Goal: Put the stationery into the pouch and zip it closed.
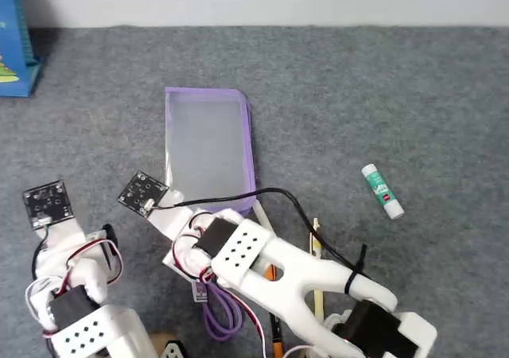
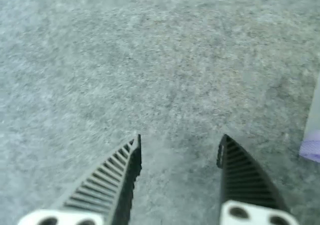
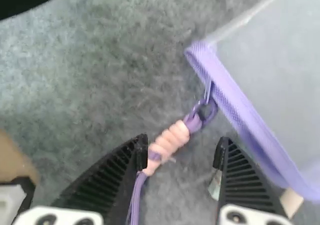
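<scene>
Zip-pull grab at the pouch corner: right end effector lined up, not yet closed.

Right end effector (image 3: 182, 144) is open, its jaws straddling the pink-beaded zipper pull (image 3: 169, 137) clipped to a corner of the purple pouch (image 1: 208, 143). The pull lies nearer 1 finger than the other, with no pinch visible. Pouch lies flat in the middle of the desk (image 1: 382, 87), its near end under the right arm. Left end effector (image 2: 181, 140) is also open and holds nothing, above bare grey felt just beside the pouch edge. Stationery lies outside: 1 glue stick (image 1: 382, 191) well apart to the pouch's right, 1 pencil (image 1: 317, 250) beside the right arm. Judgement: the opening step is in hand and nothing is packed. The next move likely calls for closing squarely on the beads, then drawing along the zipper line. The left arm may need to pin the pouch so it does not slide.
</scene>
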You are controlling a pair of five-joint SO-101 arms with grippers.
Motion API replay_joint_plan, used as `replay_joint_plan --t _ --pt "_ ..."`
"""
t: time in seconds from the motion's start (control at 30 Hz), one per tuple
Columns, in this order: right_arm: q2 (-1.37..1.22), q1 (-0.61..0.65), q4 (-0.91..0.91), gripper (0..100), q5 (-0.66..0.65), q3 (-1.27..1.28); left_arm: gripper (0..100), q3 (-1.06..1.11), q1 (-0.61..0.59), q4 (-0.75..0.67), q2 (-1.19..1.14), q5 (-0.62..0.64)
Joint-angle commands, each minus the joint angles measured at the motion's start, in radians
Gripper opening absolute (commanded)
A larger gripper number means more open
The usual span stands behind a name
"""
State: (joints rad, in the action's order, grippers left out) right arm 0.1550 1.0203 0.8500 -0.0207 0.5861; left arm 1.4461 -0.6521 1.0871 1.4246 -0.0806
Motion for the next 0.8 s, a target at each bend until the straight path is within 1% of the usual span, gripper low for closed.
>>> replay_joint_plan --t 0.0,0.13,0.3,0.37,0.43,0.53,0.57,0.63,0.7,0.77 --pt "0.035 0.010 -0.071 23.4 0.006 0.005 24 -0.062 -0.038 -0.005 0.009 -0.006" --pt "-0.048 -0.007 -0.091 23.4 0.006 0.000 24 -0.058 -0.043 -0.002 0.009 -0.006" --pt "-0.196 -0.073 -0.124 23.2 0.006 -0.040 24 -0.039 -0.043 -0.002 0.009 -0.006" --pt "-0.249 -0.081 -0.117 20.6 0.002 -0.069 24 -0.038 -0.043 -0.002 0.009 -0.006" --pt "-0.288 -0.081 -0.099 14.7 0.000 -0.101 24 -0.038 -0.043 -0.002 0.009 -0.006" --pt "-0.326 -0.082 -0.041 2.4 -0.002 -0.166 24 -0.036 -0.043 -0.002 0.009 -0.006" --pt "-0.328 -0.084 -0.019 0.1 -0.002 -0.181 24 -0.036 -0.043 -0.002 0.009 -0.006" --pt "-0.320 -0.084 0.048 2.3 -0.002 -0.210 24 -0.024 -0.041 -0.006 0.009 -0.006" --pt "-0.292 -0.084 0.125 0.6 -0.002 -0.244 24 -0.016 -0.040 -0.006 0.009 -0.008" --pt "-0.248 -0.084 0.197 0.9 -0.002 -0.270 24 -0.016 -0.038 -0.003 0.009 -0.009"
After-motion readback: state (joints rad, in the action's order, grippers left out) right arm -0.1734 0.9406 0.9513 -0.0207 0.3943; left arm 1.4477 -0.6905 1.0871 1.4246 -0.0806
